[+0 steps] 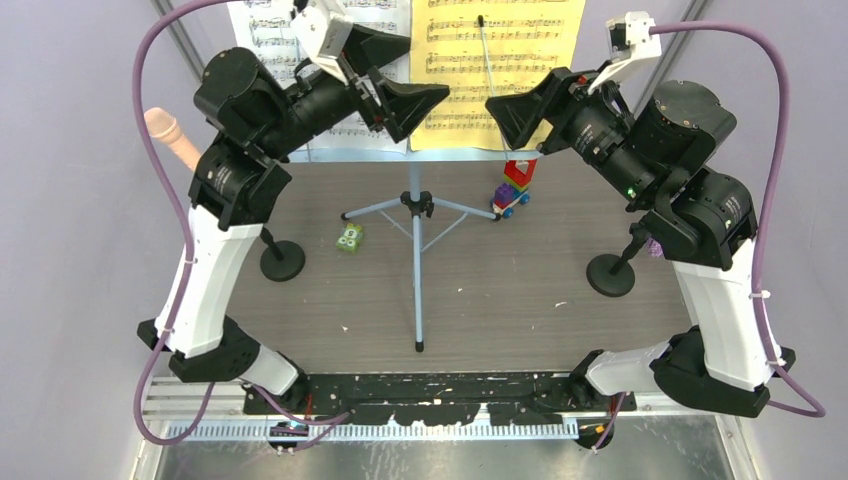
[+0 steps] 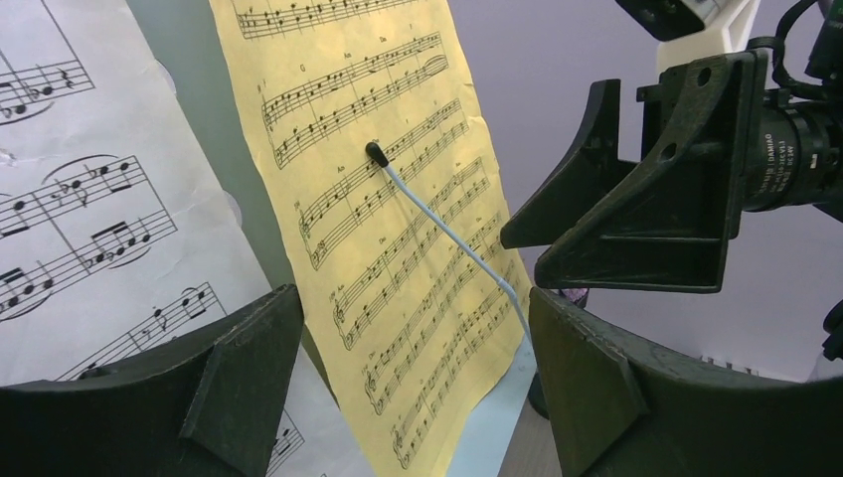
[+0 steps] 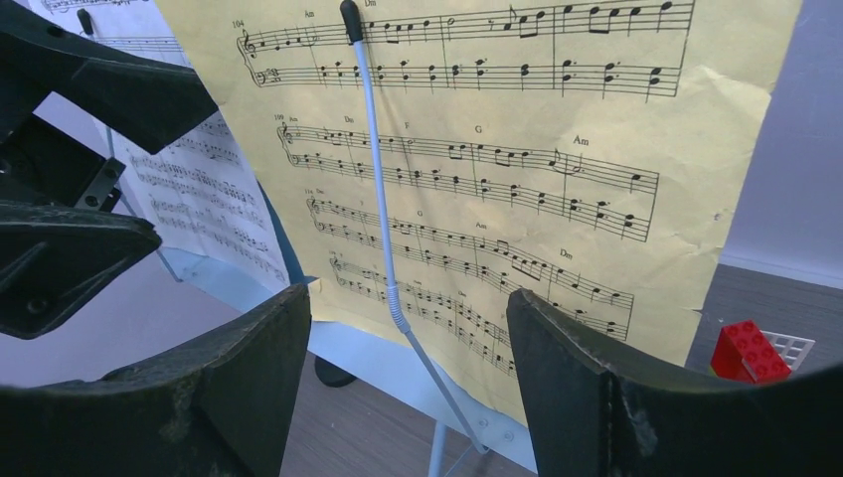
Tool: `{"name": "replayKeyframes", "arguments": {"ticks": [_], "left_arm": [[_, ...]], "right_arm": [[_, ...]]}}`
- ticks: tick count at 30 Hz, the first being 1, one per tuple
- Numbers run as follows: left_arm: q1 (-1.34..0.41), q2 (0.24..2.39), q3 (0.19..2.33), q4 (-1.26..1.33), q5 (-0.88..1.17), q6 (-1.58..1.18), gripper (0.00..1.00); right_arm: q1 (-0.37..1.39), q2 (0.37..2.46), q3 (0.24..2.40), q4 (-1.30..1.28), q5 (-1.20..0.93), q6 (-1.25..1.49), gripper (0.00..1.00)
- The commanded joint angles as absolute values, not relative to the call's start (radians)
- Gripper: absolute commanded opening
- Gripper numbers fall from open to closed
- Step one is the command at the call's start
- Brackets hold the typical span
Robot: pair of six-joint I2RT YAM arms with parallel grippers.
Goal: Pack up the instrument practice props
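"So, where are the sheets?"
"The white score sheet (image 1: pixel 265 30) and yellow score sheet (image 1: pixel 530 90) sit on the music rack (image 1: pixel 417 260)."
"And the pincers?"
"Left pincer (image 2: pixel 413 298) and right pincer (image 3: pixel 408 298) are both open, by the yellow one."

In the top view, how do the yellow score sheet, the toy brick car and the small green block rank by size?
Largest to smallest:
yellow score sheet
toy brick car
small green block
All gaps are clear.
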State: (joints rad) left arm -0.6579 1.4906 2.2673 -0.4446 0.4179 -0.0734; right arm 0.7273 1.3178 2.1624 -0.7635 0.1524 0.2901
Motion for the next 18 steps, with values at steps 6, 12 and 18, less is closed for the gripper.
{"name": "replayKeyframes", "arguments": {"ticks": [6,12,18], "left_arm": [[-0.649,1.518,2.272,-0.350,0.414,-0.083,0.85],[-0.648,1.499,2.219,-0.311,0.376,-0.074,0.85],[-0.649,1.514,2.217,-0.295,0.396,-0.097,0.74]], "right_arm": [[0.731,1.312,2.160,-0.716,0.132,0.282,0.74],[0.731,1.304,2.151,-0.713,0.114,0.280,0.74],[0.731,1.312,2.145,-0.704,0.097,0.293,0.71]]}}
